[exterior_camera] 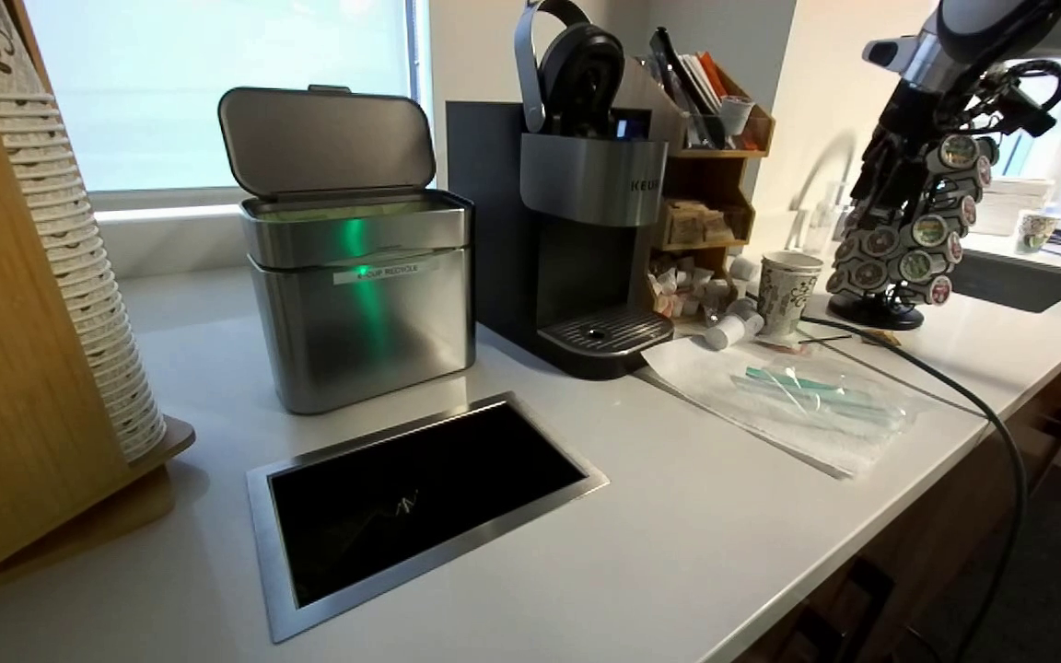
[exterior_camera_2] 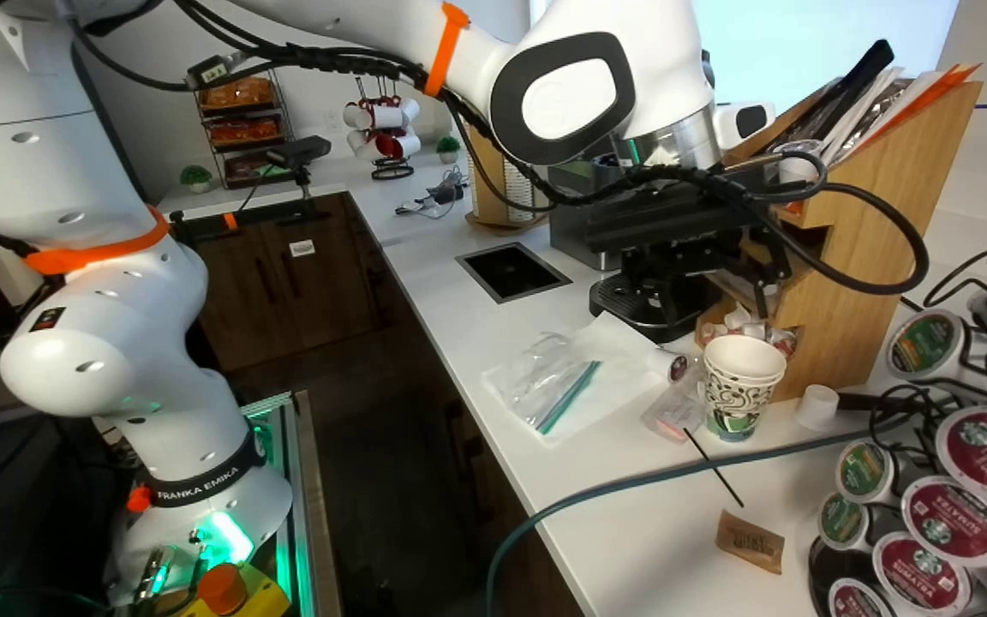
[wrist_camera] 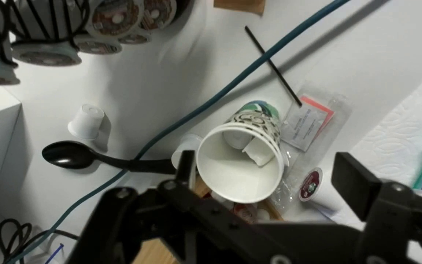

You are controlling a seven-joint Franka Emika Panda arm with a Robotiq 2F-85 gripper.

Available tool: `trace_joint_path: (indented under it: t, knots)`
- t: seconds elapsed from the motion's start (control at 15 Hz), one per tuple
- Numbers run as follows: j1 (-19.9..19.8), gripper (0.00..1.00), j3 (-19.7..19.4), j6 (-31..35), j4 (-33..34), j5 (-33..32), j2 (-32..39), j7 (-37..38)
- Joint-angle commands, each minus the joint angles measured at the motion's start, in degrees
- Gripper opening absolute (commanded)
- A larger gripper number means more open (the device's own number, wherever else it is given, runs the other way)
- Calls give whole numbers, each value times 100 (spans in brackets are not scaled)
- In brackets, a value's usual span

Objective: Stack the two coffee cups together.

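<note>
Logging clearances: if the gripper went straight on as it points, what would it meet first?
Probably the paper cup, whose mouth shows between the open jaws of the gripper in the wrist view, though depth is unclear.

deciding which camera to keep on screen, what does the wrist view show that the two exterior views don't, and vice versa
Only the wrist view shows the small white items lying inside the patterned paper cup.

Only the exterior views show the coffee maker, the steel bin with its lid up, and the framed opening in the counter.

All share that cup, the blue-green cable, the racked coffee pods and part of the open tool. Whether the cup is one or two nested, I can't tell.
</note>
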Motion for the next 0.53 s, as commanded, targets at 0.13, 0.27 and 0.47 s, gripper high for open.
trace_joint_path:
  t: [0.13, 0.27, 0.47]
  knots:
    - [-118, 100, -298, 162, -1133, 861, -1401, -1129]
    - [-72, 100, -283, 7, -703, 675, -963, -839]
    - [-49, 100, -492, 3, -1038, 856, -1495, -1141]
